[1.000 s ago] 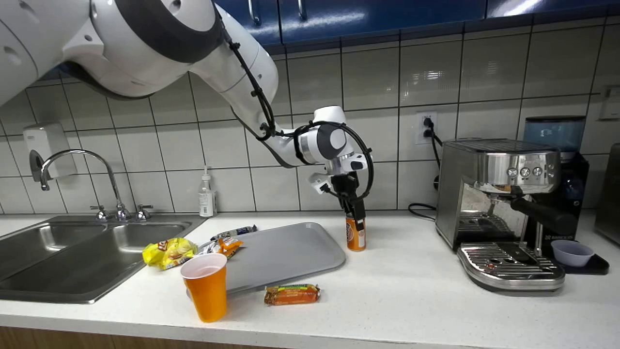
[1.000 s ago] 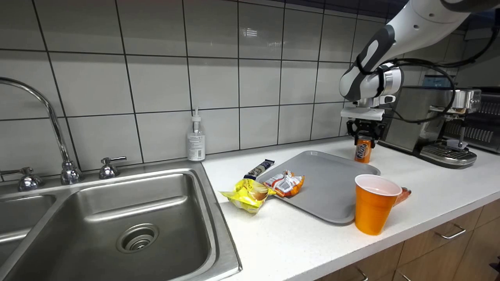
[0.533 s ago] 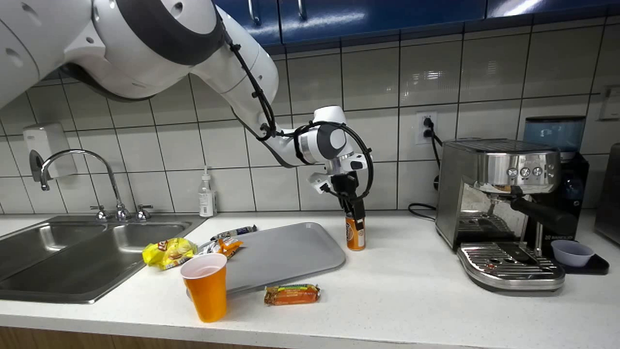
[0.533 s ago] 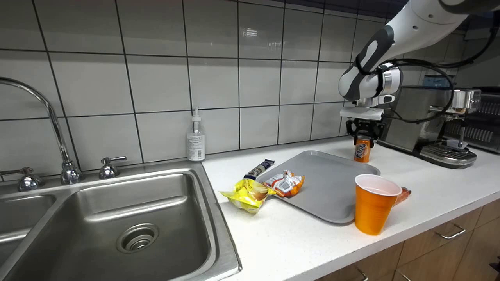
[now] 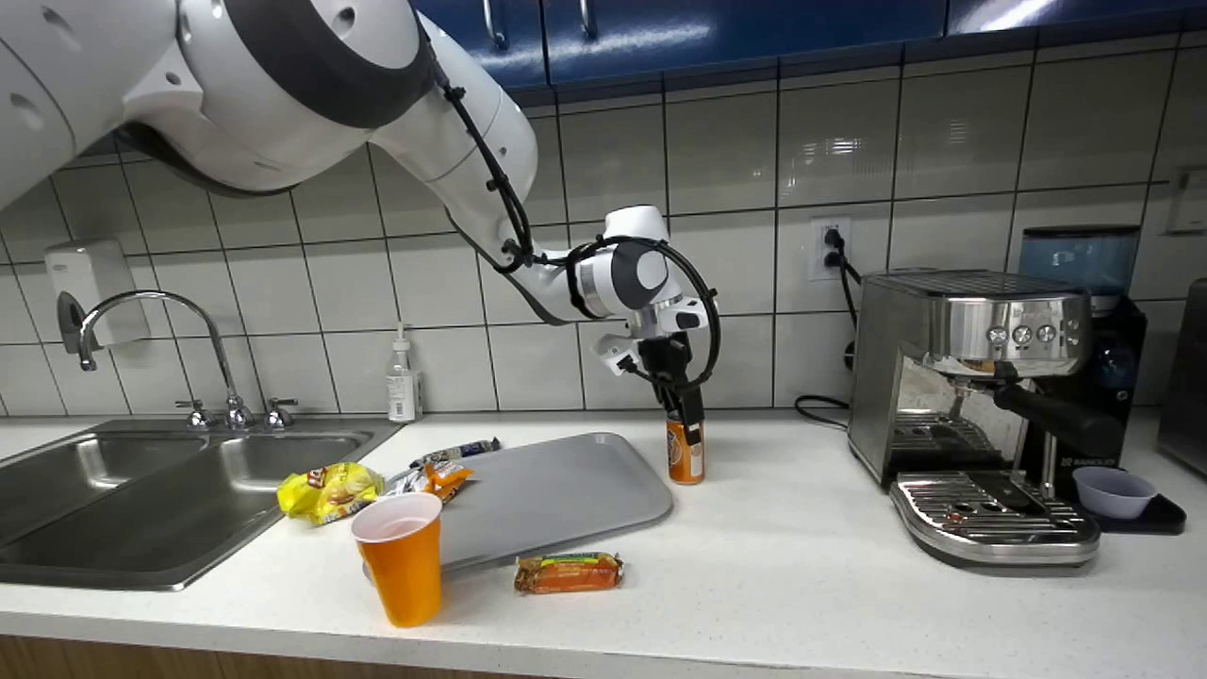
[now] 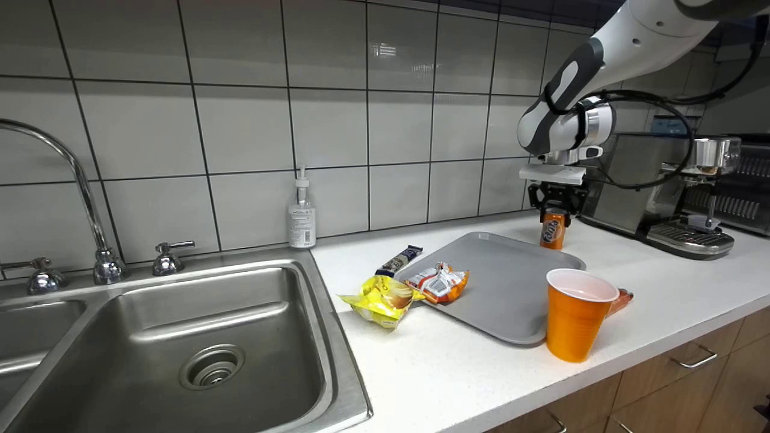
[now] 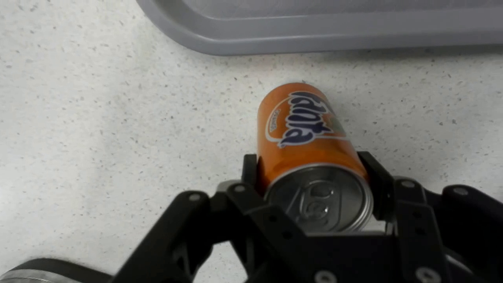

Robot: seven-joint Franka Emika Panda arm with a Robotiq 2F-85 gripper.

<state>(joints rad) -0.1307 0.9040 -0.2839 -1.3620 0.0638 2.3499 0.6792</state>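
An orange Fanta can [image 7: 302,122] stands upright between the fingers of my gripper [image 7: 310,173] in the wrist view. A black pad [image 7: 250,169] presses on one side of it, and the opposite finger meets the other side near the silver lid. Both exterior views show the can [image 5: 686,459] [image 6: 552,233] below the gripper, its upper part covered by the fingers. Its base is at or barely above the white counter; I cannot tell which. Close beside the can lies a grey tray [image 7: 314,33], whose corner is nearest.
An orange cup [image 5: 404,566] and an orange-wrapped bar [image 5: 568,573] are near the tray's front. A yellow bag [image 6: 385,300], an orange-white packet [image 6: 442,284] and a dark bar [image 6: 399,260] lie at its sink end. The coffee machine [image 5: 971,321] stands beyond the can.
The gripper and the can have shifted together slightly toward the tray, mostly in the last half second. The other items have stayed in place.
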